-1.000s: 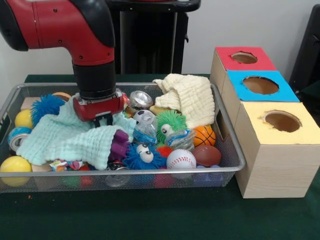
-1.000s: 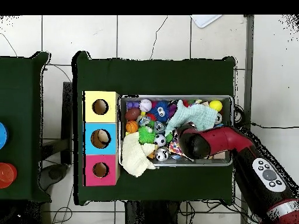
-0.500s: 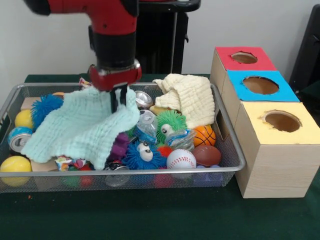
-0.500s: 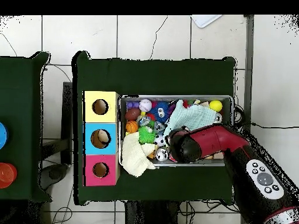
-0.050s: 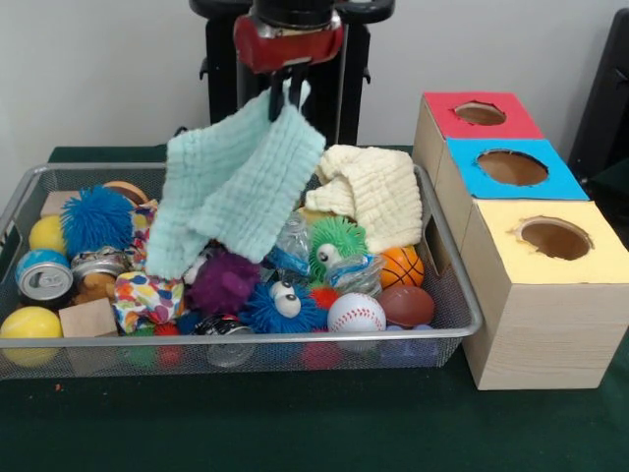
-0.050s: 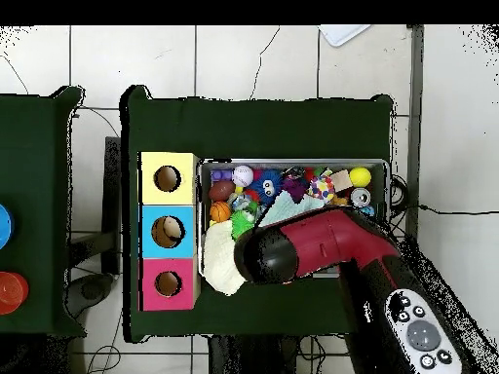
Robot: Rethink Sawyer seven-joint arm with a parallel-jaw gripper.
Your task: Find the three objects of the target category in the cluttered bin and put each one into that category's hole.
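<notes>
My gripper [image 5: 283, 102] hangs high above the wire bin [image 5: 246, 340], shut on one corner of a mint-green cloth [image 5: 236, 192]. The cloth dangles from it, its lower edge just above the toys. A cream cloth [image 5: 369, 192] lies bunched in the bin's back right corner. Three boxes stand right of the bin, with a red-topped hole [image 5: 480, 113], a blue-topped hole [image 5: 511, 167] and a yellow-topped hole [image 5: 553, 238]. In the overhead view the arm [image 6: 268, 255] hides the gripper; only an edge of the mint cloth [image 6: 286, 207] and the cream cloth [image 6: 220, 265] show.
The bin holds a blue spiky ball [image 5: 96, 218], a purple fuzzy ball [image 5: 224, 283], a green spiky ball [image 5: 336, 246], a baseball [image 5: 356, 313], a small basketball [image 5: 403, 265], a soda can [image 5: 44, 277], a wooden block [image 5: 88, 318] and yellow balls [image 5: 29, 323].
The gripper has risen and moved toward the boxes, pulling the mint cloth up off the toys. The purple ball, can and block that it covered now show.
</notes>
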